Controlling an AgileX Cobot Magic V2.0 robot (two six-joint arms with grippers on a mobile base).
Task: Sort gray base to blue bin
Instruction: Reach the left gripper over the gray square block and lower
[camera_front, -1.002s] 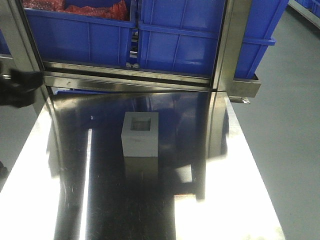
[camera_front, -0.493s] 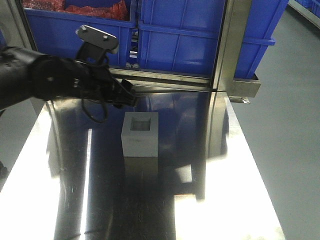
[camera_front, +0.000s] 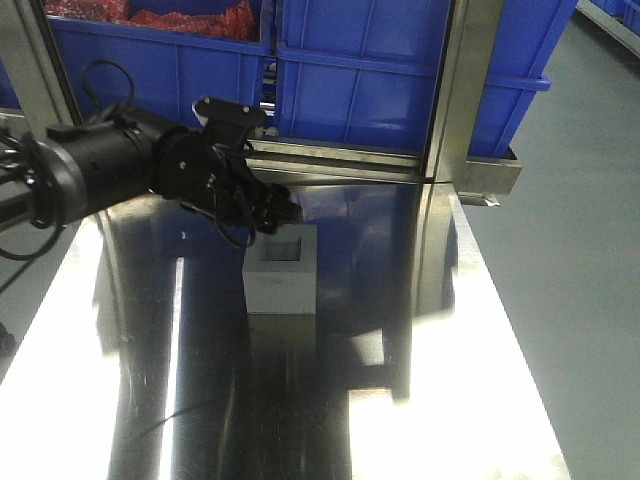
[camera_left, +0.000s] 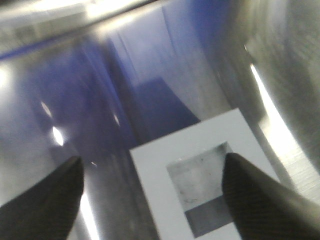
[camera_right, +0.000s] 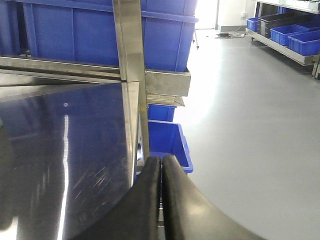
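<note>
The gray base (camera_front: 282, 272) stands on the steel table (camera_front: 420, 380), recess facing up. My left gripper (camera_front: 276, 214) hovers just above its far left corner, jaws open and empty. In the left wrist view the base (camera_left: 165, 165) lies below and between the open fingertips (camera_left: 245, 185), off toward the right finger; the gripper (camera_left: 152, 161) is not touching it. Blue bins (camera_front: 400, 80) sit on the shelf behind the table. Another blue bin (camera_right: 167, 140) sits on the floor past the table's edge. My right gripper (camera_right: 161, 159) is shut and empty, and is out of the front view.
A steel upright post (camera_front: 455, 90) and shelf rail (camera_front: 300, 160) stand at the table's far edge. The left shelf bin (camera_front: 160, 70) holds red items. Gray floor (camera_front: 580, 250) lies right of the table. More blue bins (camera_right: 295, 35) stand on a far rack.
My left arm came in from the left edge and moved right and down to hover over the base's far corner. The base has not moved.
</note>
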